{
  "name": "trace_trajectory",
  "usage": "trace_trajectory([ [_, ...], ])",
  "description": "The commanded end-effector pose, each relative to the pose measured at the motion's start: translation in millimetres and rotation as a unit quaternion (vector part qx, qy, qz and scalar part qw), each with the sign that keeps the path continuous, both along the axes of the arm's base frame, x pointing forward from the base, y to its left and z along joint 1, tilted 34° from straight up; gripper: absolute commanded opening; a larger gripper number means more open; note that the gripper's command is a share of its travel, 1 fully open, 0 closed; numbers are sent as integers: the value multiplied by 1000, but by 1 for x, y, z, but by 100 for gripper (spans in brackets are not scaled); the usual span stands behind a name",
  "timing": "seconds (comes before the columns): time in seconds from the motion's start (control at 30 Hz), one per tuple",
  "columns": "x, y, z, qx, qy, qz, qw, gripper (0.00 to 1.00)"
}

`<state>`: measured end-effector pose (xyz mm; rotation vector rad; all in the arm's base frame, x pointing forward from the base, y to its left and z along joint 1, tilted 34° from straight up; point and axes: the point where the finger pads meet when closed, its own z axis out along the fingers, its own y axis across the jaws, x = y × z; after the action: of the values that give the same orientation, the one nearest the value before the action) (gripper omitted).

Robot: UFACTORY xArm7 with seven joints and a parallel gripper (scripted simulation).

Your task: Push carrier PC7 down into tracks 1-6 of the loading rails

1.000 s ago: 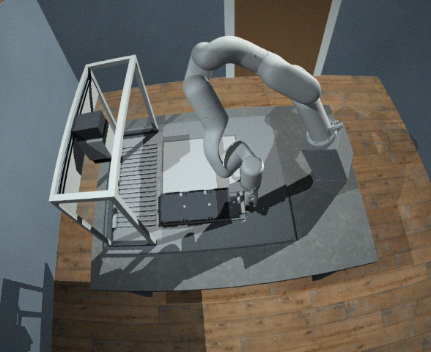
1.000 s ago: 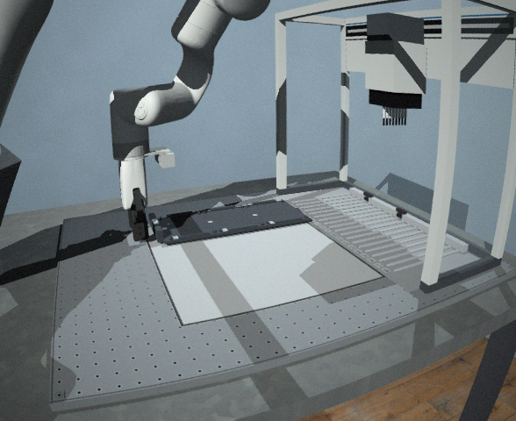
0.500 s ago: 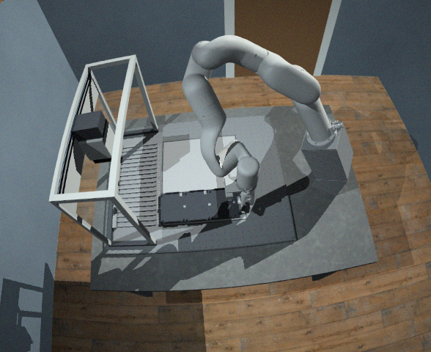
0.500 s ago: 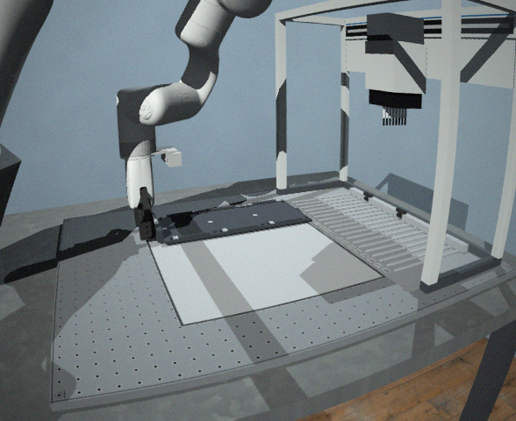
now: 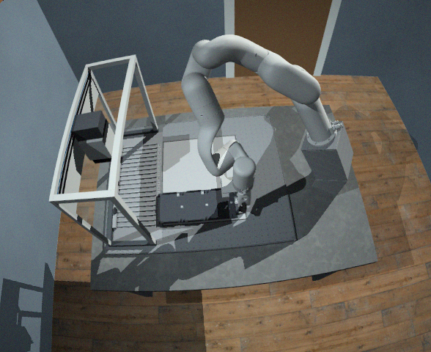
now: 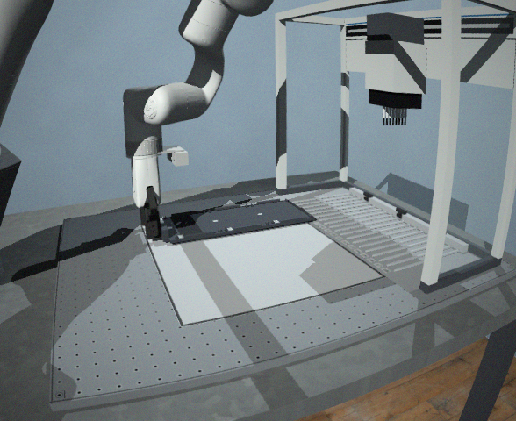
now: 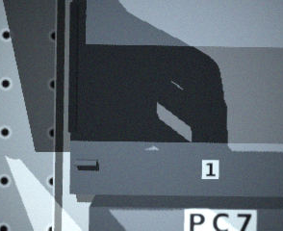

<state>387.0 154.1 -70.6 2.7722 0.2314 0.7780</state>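
Carrier PC7 [image 5: 193,207] [image 6: 249,217] is a flat dark plate. It lies on the table in front of the near-left tracks of the loading rails [image 5: 138,177] [image 6: 385,231], with its far edge at the rails' front. In the wrist view I see its handle end [image 7: 146,168] with the label PC7 [image 7: 219,221] and a tile marked 1 [image 7: 210,169]. My gripper [image 5: 242,204] [image 6: 152,226] is open and points straight down, low at the carrier's handle end, on the side toward the arm's base. The fingers do not show in the wrist view.
A white gantry frame [image 5: 117,125] [image 6: 444,158] stands over the rails and carries a dark head [image 5: 89,125] [image 6: 394,97]. A white mat [image 5: 185,166] [image 6: 267,267] lies beside the carrier. The perforated base plate [image 6: 135,335] spreads around it.
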Motion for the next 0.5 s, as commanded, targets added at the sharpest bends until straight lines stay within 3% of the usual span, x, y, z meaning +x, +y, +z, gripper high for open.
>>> trace_trajectory([
  [0.0,3,2,2,1,-1,1,1000,82],
  [0.47,15,5,9,1,-1,1,1000,82],
])
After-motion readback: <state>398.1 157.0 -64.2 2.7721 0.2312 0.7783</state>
